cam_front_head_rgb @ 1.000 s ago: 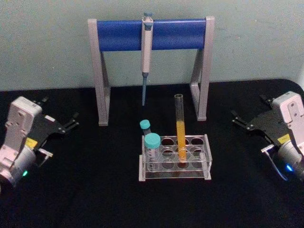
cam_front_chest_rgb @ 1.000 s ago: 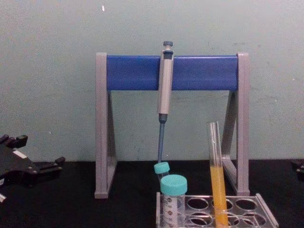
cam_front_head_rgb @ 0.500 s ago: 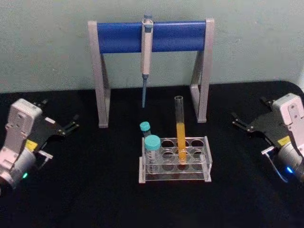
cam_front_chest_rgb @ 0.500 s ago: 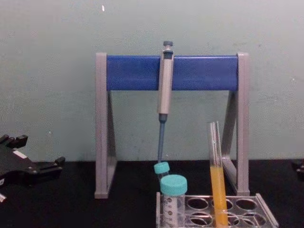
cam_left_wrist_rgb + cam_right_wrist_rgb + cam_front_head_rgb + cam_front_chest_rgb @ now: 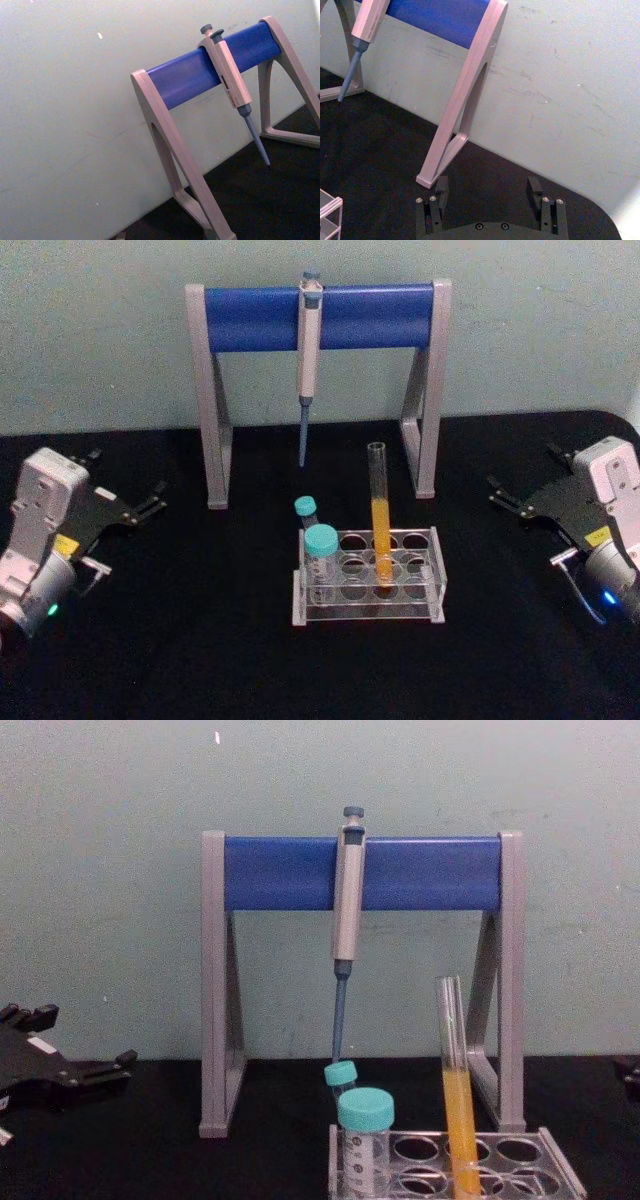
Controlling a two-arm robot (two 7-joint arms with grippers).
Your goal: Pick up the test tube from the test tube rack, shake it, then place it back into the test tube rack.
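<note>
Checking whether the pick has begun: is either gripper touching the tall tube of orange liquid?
No, the tube stands in the rack, with the left gripper and right gripper open, far to either side.

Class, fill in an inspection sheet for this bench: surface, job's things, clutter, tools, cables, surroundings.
Surface: black table, no spills seen.
Job's things: test tube upright in the test tube rack, orange liquid in its lower half.
Clutter: two teal-capped tubes at the rack's left end; pipette hanging on the pipette stand behind.
Tools: left tool open, at the table's left; right tool open, at its right; both apart from the rack.
Cables: thin lead looping beside the right tool.
Surroundings: pale wall behind.
</note>
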